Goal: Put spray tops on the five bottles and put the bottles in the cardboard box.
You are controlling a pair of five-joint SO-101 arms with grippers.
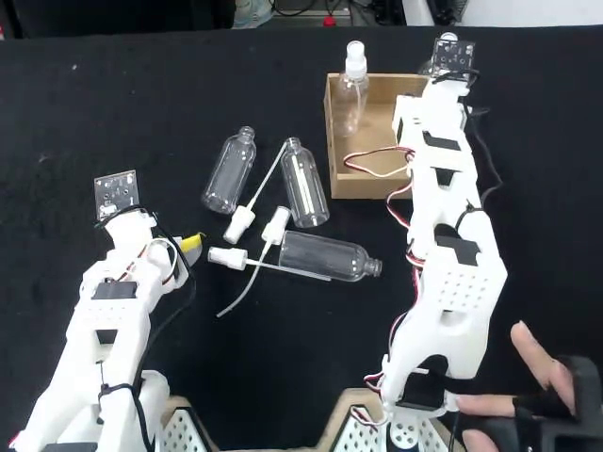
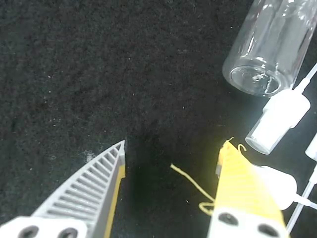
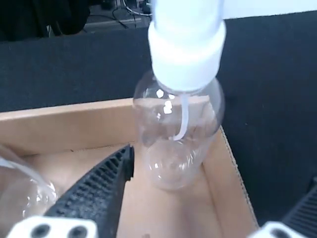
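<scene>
Left gripper (image 2: 173, 145), jaws spread, is nearer: the white plastic spray top (image 1: 227, 256) lies at its 3 o'clock, tube running on toward 3. Right gripper (image 3: 219, 169), jaws spread, hangs over the brown cardboard box (image 1: 363, 186).

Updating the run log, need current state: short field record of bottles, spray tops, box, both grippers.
in box: two clear plastic bottles with white spray tops, upright in the brown cardboard box
on black table: three uncapped clear bottles lying down; three loose white spray tops between them
left gripper: open, over the table beside the loose tops
right gripper: open, above the box facing a capped bottle
</scene>
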